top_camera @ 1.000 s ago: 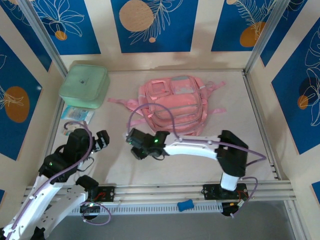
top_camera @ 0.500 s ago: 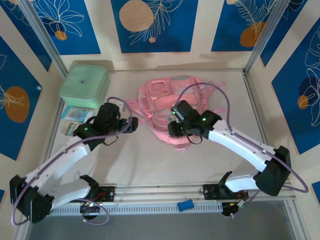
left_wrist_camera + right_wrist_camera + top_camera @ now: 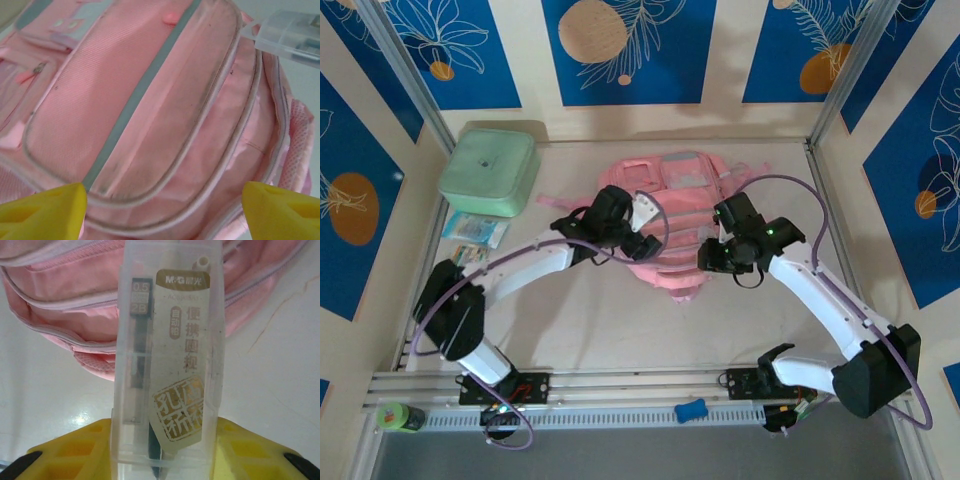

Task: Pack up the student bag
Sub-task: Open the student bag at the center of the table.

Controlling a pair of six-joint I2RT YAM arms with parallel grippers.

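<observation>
Pink student bag (image 3: 675,200) lies centred on the worktop (image 3: 570,320), long axis fore-aft. We see the left gripper (image 3: 162,212) above it, jaws spread, empty; the right gripper (image 3: 165,455), just right of it, clamps a clear compass case (image 3: 170,340).

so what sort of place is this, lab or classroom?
Likely a staged robot test booth, not a classroom: a table boxed in by printed blue wall panels, a metal rail at its near edge carrying the left arm and right arm, and a pink backpack as prop.
</observation>
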